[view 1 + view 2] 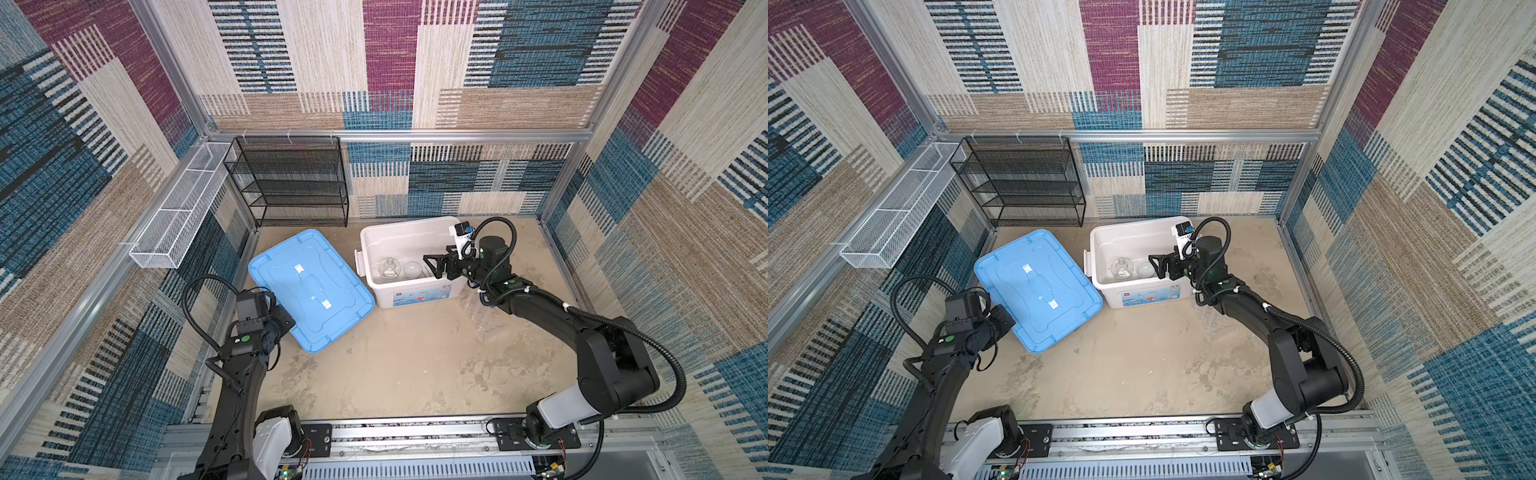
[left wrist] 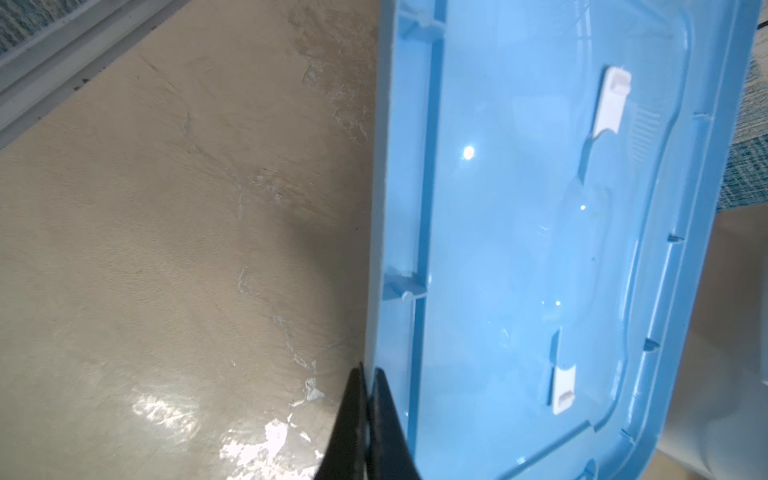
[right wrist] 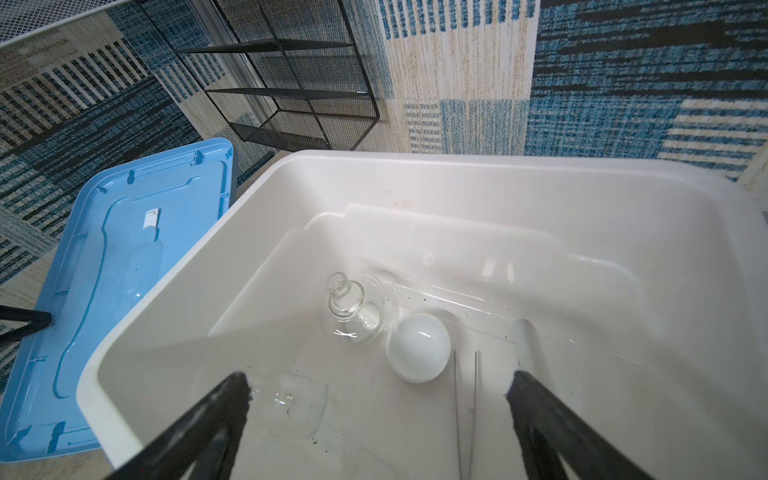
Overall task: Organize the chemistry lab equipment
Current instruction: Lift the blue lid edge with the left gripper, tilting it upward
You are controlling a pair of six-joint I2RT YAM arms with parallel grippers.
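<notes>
Right gripper [image 3: 379,382] gapes empty over white bin [image 3: 457,160]; left gripper [image 2: 369,370] pinches blue lid [image 2: 519,249]

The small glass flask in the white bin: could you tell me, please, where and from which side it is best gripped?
Probably its narrow neck, from above: the flask stands upright, its bulb is wide and rounded, and the white bowl crowds one side.
</notes>
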